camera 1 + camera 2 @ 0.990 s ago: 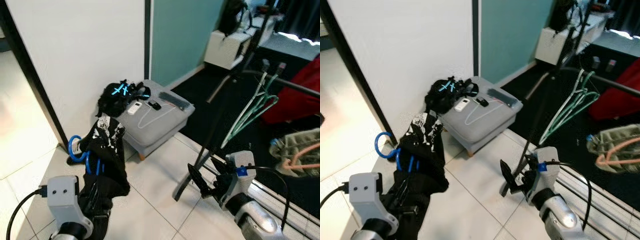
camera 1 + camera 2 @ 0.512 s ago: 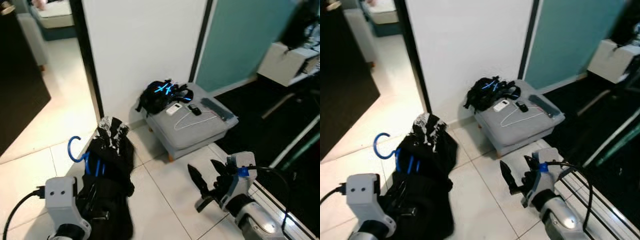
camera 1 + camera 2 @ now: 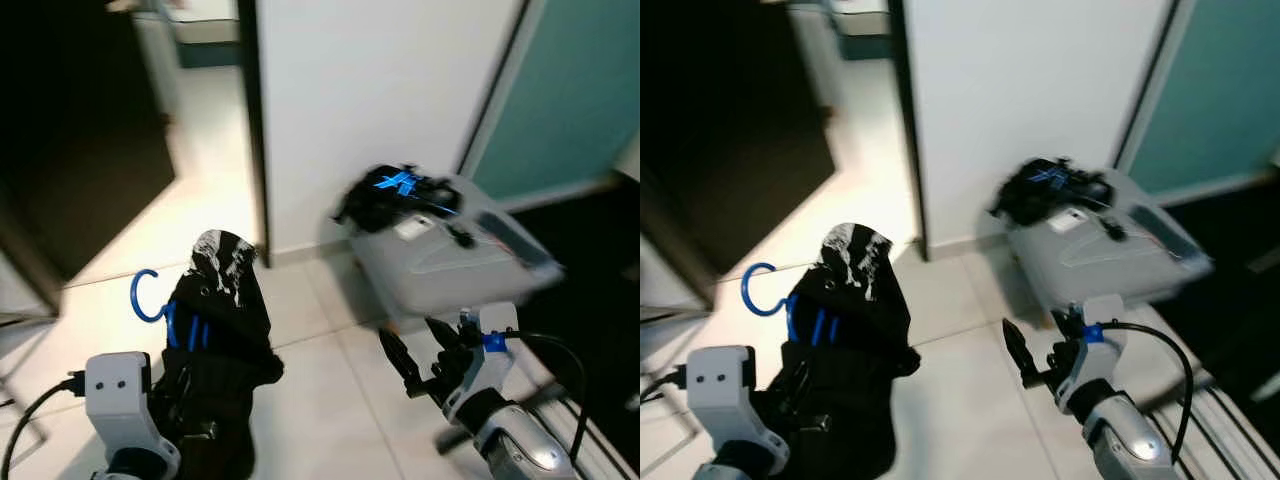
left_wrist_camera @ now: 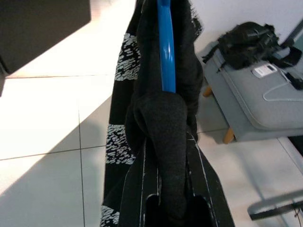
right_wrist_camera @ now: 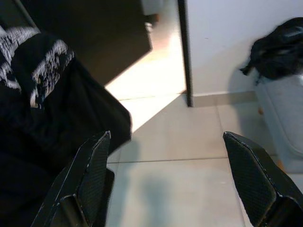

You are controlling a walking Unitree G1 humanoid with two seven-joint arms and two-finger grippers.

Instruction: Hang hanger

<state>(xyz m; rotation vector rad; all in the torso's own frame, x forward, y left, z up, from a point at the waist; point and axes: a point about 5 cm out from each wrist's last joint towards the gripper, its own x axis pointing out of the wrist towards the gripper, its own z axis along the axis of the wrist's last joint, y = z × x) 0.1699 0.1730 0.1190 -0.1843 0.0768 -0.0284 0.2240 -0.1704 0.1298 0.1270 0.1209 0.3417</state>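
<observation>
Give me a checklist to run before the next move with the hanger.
1. Left gripper shut on hanger: ok.
2. Garment on hanger: ok.
3. Hook free of cloth: ok.
4. Right gripper open, holding nothing: ok.
5. Rail to hang on in sight: not ok.
6. Stool apart from both arms: ok.

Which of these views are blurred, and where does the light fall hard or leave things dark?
Left and right eye views: motion blur smears the grey ottoman and the black bag on it; the open door at upper left is nearly black. Left wrist view: sharp on the blue hanger and black garment, with bright sunlight on the floor tiles. Right wrist view: a sunlit patch by the doorway, garment in shadow.
</observation>
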